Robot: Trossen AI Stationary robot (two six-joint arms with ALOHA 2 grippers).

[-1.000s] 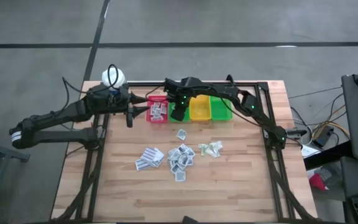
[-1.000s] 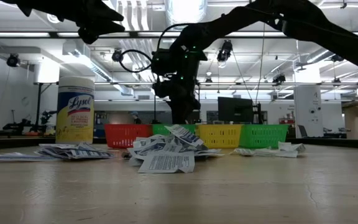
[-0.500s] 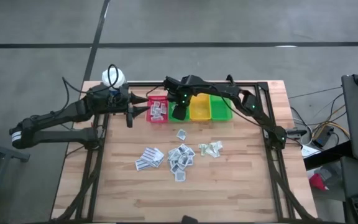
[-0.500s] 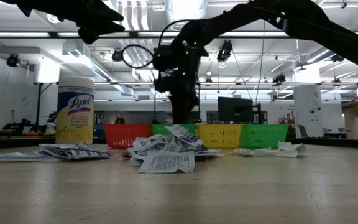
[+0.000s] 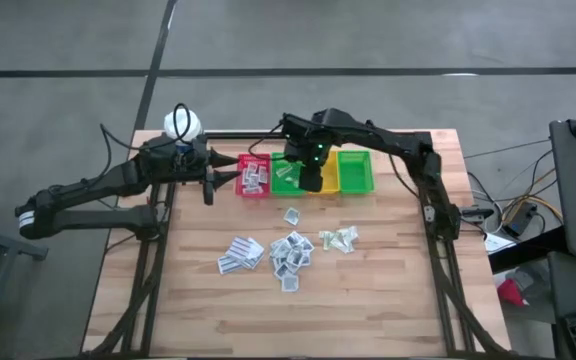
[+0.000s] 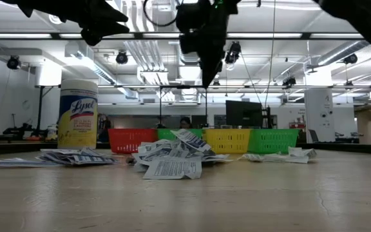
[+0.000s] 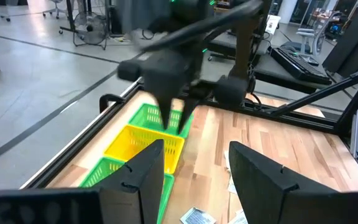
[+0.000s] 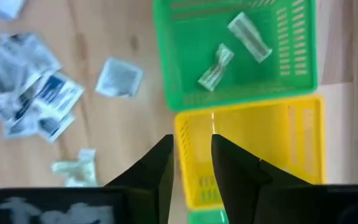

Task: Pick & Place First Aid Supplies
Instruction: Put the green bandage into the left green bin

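Right pincer hangs empty over the bins, packets scattered on the wooden tabletop

The pale, plank-grained tabletop (image 5: 388, 290) carries a row of slotted plastic bins at its far edge: red (image 5: 253, 176), green (image 5: 286, 179), yellow (image 8: 260, 149) and another green (image 5: 356, 172). The right pincer (image 5: 310, 180) hovers above the seam between the green and yellow bins, its dark fingers slightly parted and holding nothing; two clear crinkled wrappers (image 8: 235, 50) lie in the green bin just beyond it. The flat white packets (image 5: 290, 250) lie in loose heaps mid-tabletop, well apart from it. The left pincer (image 5: 211, 180) waits spread and empty beside the red bin.
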